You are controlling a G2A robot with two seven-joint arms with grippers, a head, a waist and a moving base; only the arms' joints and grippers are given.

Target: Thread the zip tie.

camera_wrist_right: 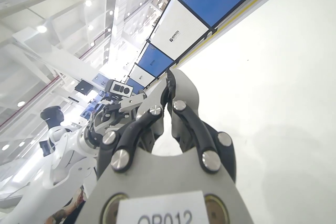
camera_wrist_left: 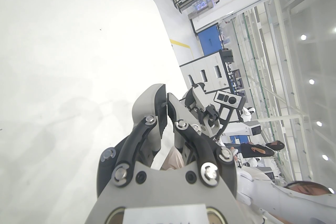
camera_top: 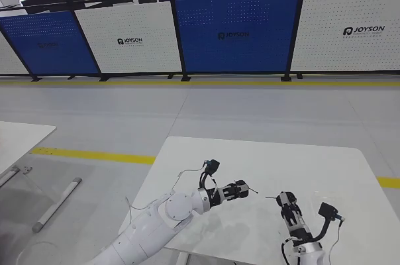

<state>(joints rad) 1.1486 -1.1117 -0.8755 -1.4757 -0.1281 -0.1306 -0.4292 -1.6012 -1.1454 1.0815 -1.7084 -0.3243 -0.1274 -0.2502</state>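
Observation:
The zip tie shows in the top view as two thin dark stubs over the white table (camera_top: 253, 156). One stub (camera_top: 254, 191) sticks out of my left gripper (camera_top: 246, 190), the other (camera_top: 271, 197) out of my right gripper (camera_top: 281, 197). Both grippers hover near the table's front, and the stubs point at each other across a small gap. In the left wrist view my left gripper (camera_wrist_left: 167, 97) has its pads pressed together. My right gripper (camera_wrist_right: 168, 74) is likewise shut, with a dark sliver at its tip. How the tie runs between the two stubs I cannot tell.
The table top around the grippers is bare, with its edge (camera_top: 161, 159) close on the left arm's side. A second white table (camera_top: 14, 139) stands off to the left. Blue and white partition panels (camera_top: 236, 36) line the far side of the floor.

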